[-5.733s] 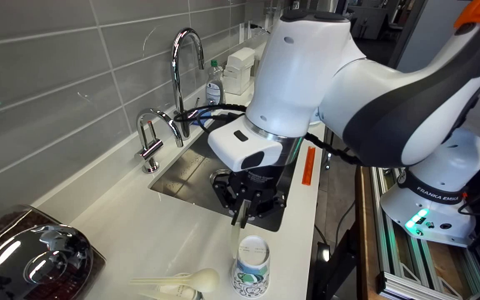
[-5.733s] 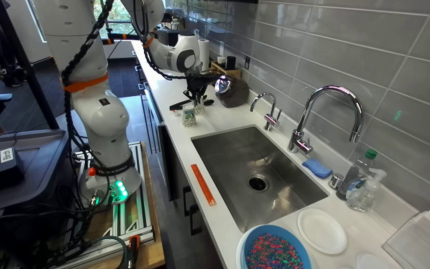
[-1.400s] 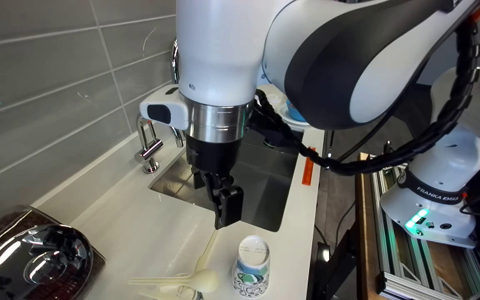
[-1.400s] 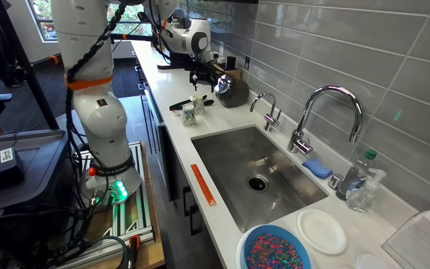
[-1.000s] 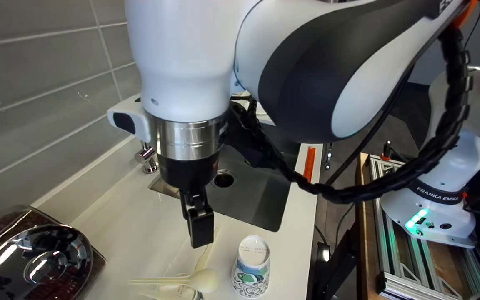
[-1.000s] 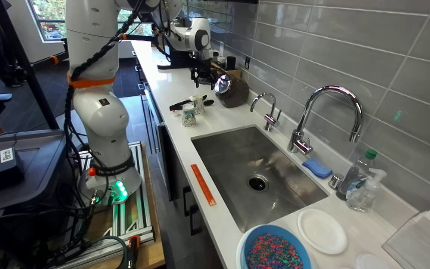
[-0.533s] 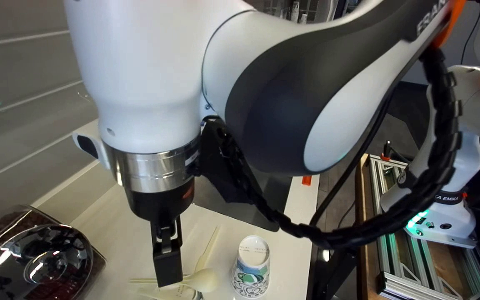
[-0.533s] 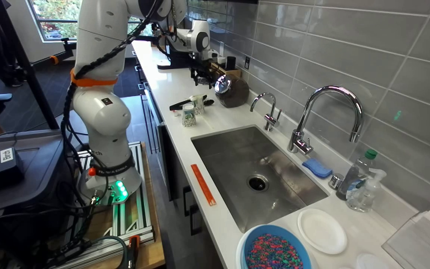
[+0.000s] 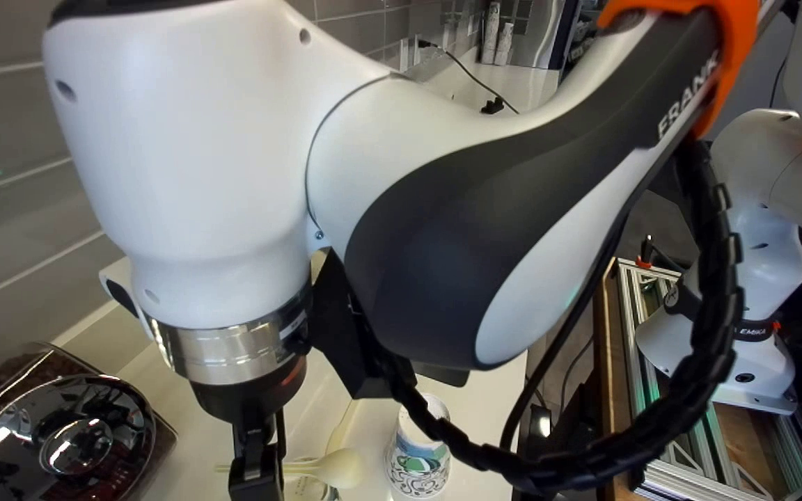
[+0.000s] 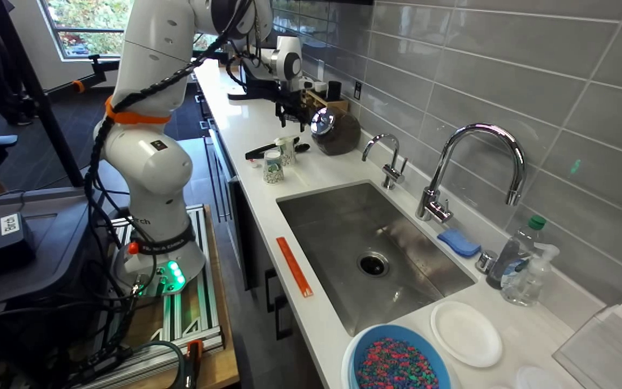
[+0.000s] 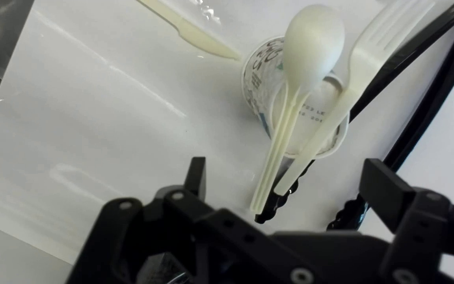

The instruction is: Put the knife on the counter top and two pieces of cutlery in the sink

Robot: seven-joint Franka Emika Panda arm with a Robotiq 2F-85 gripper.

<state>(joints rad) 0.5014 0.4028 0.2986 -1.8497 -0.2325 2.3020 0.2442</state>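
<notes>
Since fork point(image 11: 341, 104) and spoon point(image 11: 300, 79) lie across the cup point(image 11: 266, 86), I should lower my spread pincer point(image 11: 285, 175) around the spoon's handle alone, clear of the cup.

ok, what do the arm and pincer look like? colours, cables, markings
Arm: glossy white, rounded; dark grey panel with "FRANK" readable; orange band; silver metal ring; thick black segmented cable sleeve; green lights on the white base. Pincer: black, linked fingers with flat, blocky ends, pale round bolt heads.
</notes>
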